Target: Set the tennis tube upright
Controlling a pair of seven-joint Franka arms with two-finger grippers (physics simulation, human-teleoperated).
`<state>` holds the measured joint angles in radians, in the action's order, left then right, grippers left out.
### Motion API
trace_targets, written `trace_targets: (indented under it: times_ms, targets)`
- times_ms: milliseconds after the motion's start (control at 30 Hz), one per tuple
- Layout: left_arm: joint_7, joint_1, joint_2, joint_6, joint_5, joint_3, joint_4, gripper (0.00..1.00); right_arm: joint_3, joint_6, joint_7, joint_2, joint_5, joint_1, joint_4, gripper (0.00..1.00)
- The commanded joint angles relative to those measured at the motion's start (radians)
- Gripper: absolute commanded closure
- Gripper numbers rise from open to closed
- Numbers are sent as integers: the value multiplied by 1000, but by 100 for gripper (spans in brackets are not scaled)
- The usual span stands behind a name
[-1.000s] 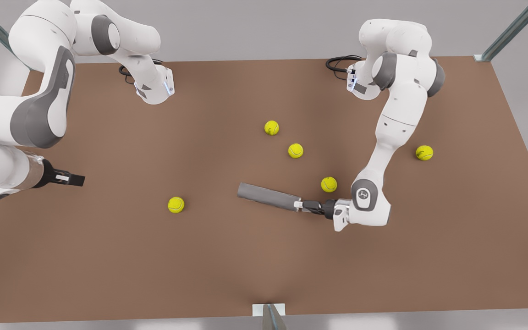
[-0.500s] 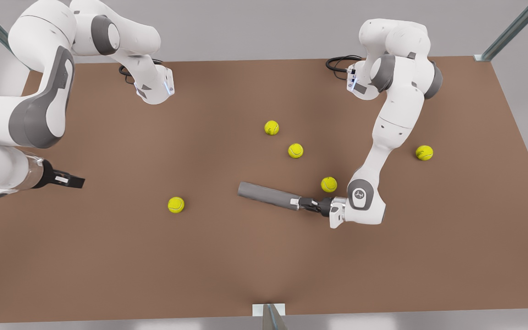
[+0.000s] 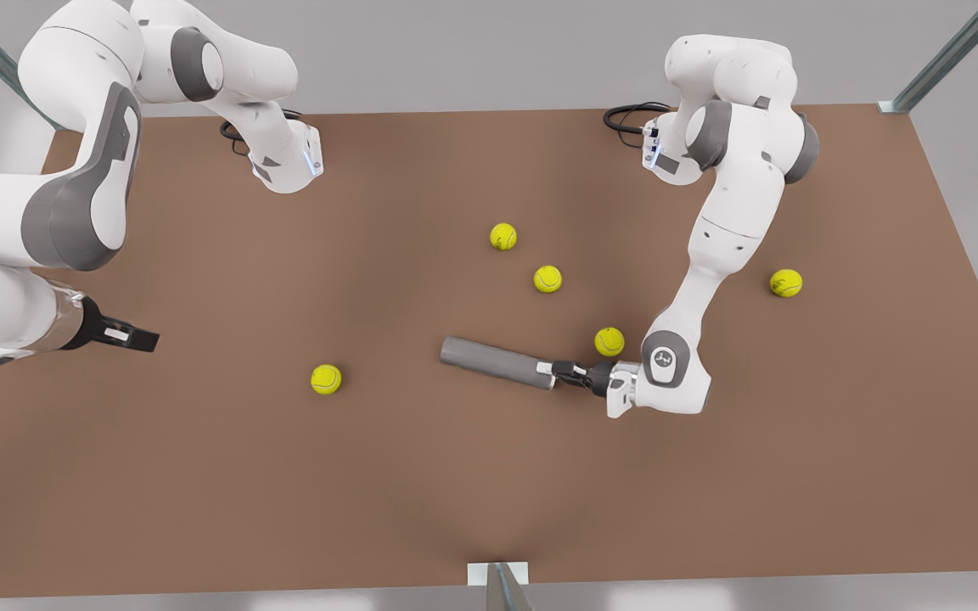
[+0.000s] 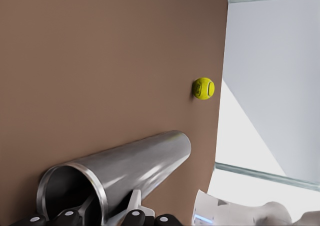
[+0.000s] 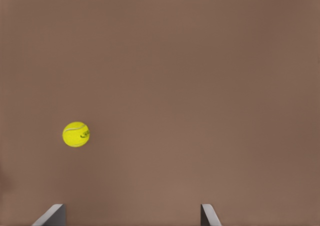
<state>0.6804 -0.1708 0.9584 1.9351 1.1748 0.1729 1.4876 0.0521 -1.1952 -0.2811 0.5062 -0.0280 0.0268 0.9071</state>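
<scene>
Tube (image 3: 493, 361) lies flat on the table (image 3: 421, 492), near its middle, long axis running roughly toward the front view's left and right. Dark grey body, silvery rim at the hollow end, which faces the left gripper (image 3: 559, 371).

Left gripper: at the tube's open end, low over the table. In the left wrist view the tube (image 4: 120, 173) lies lengthwise away from the camera, and one finger (image 4: 131, 206) lies against the outside of the rim while dark gripper parts sit at the mouth. Jaws narrowly parted about the rim wall; whether they are actually clamped on it I cannot tell.

Right gripper (image 3: 139, 337): well apart from the tube, off toward the front view's left, above the table edge. Waiting. The right wrist view shows its two fingertips (image 5: 50, 216) set wide apart, nothing between them.

Balls relative to the tube: one ball (image 3: 609, 341) just beyond the rim end, near the left arm's wrist; two more balls (image 3: 548, 278) farther back from the tube; a lone ball (image 3: 326, 378) past the closed end; an outlying ball (image 3: 785, 283) well beyond the left arm.
</scene>
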Motion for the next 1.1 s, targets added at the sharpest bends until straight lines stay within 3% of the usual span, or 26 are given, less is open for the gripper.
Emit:
trace_targets:
  times_ms: [0, 200, 433, 733, 900, 933, 1067]
  targets:
    - [8, -9, -1, -4, -1, 0, 5, 55, 0, -12, -24, -2, 2, -1, -1, 0]
    - [8, -10, -1, -2, -1, 2, 10, 55, -2, -43, -35, 0, 2, 5, -1, 0]
    - [2, -9, -9, -42, -4, 4, 10, 70, 0, -34, -6, 3, 45, -21, 10, 0]
    - [-41, -3, -44, -79, -37, -3, 8, 75, 0, -34, -7, 5, 59, -34, 12, 0]
    - [-42, -9, -110, -159, -73, -90, 6, 79, 0, -34, -7, 5, 59, -36, 12, 0]
    - [-89, -9, -128, -159, -187, -90, -4, 79, 0, -34, -7, 5, 59, -36, 10, 0]
    - [-165, -7, -213, -176, -290, -113, -23, 79, 0, -34, -7, 3, 59, -36, 10, 0]
